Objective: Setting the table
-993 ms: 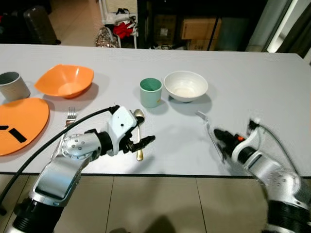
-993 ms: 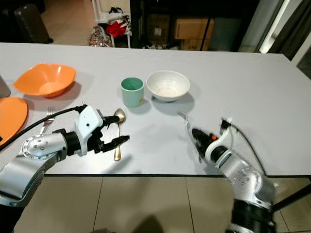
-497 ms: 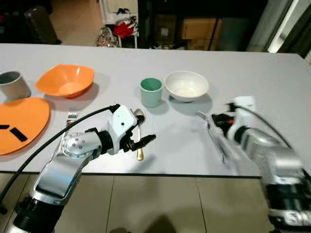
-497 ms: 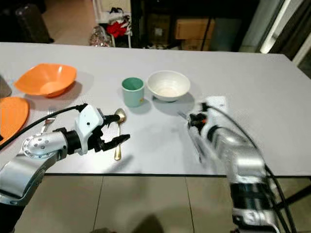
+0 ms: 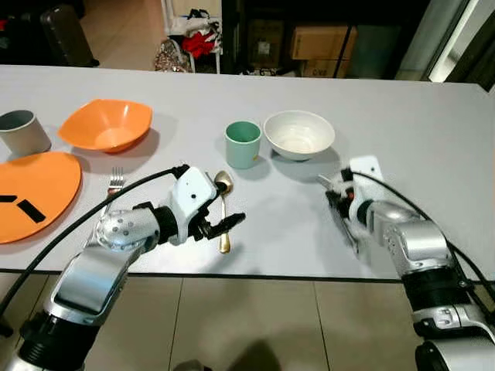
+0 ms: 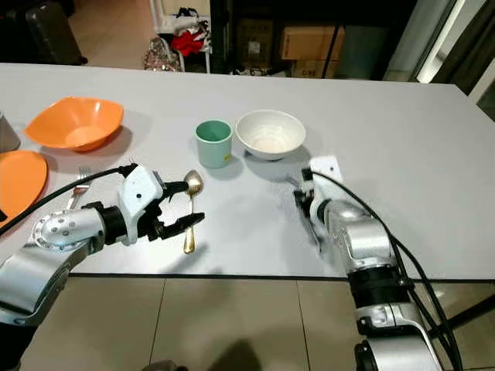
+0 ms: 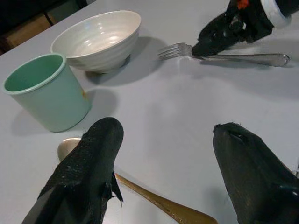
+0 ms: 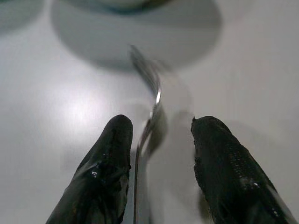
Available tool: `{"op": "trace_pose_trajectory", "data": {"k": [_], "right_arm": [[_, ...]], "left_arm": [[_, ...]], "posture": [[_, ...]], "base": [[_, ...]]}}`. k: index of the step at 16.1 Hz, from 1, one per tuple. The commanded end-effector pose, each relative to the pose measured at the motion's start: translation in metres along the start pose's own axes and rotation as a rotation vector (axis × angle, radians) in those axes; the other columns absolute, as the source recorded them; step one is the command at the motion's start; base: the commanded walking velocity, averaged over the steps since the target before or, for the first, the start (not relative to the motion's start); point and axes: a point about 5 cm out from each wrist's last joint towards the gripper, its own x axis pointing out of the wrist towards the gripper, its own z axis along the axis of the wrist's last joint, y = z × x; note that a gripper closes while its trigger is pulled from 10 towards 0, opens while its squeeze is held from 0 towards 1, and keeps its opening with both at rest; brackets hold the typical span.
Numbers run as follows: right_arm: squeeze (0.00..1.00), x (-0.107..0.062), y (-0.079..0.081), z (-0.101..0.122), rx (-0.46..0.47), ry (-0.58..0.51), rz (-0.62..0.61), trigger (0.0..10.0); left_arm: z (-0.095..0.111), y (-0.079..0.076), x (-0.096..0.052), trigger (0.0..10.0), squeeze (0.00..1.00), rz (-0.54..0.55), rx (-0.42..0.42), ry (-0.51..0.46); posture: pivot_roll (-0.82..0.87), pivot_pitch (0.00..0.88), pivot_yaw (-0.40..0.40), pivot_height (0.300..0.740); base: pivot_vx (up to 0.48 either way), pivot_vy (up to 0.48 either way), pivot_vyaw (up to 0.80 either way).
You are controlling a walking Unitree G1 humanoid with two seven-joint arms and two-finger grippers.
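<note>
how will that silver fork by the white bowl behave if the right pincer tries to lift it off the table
The silver fork looks like rigid metal, so it should stay stiff. It lies flat on the smooth white table, so the right pincer, open astride its handle, may find it slippery and hard to get under. It seems thin and light; pinched off-centre it could pivot.

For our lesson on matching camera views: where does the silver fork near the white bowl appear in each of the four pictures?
Left eye view: silver fork right of centre, under the right gripper.
Right eye view: fork just right of centre.
Left wrist view: fork near the upper right.
Right wrist view: fork between the black fingers.
Shared landmark: the white bowl, beyond the tines.
</note>
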Motion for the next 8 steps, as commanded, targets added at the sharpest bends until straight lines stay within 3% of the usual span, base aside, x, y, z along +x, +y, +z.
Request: {"op": "trace_pose_trajectory", "data": {"k": [1,2,3,8], "right_arm": [[0.0,0.0001,0.0011,0.0029,0.021,-0.004,0.023,10.0],[0.0,0.0005,0.0014,0.0015,0.021,0.005,0.026,3.1],[0.0,0.0011,0.0026,0.0002,0.038,0.014,0.04,0.0],[0.0,0.002,0.0038,-0.0006,0.049,0.03,0.048,0.0]], "left_arm": [[0.0041,0.0026,-0.0009,10.0,0.0,0.0,0.012,-0.004],[0.0044,0.0027,-0.0007,10.0,0.0,-0.001,0.012,-0.005],[0.0046,0.0022,-0.0004,10.0,0.0,-0.003,0.012,-0.006],[0.0047,0.0017,-0.0006,10.0,0.0,-0.005,0.012,-0.005]], "posture": [[0.04,0.0,-0.005,0.74],[0.04,0.0,-0.005,0.74],[0.04,0.0,-0.006,0.74],[0.04,0.0,-0.008,0.74]], "base": [[0.0,0.0,0.0],[0.0,0.0,0.0],[0.0,0.0,0.0],[0.0,0.0,0.0]]}}
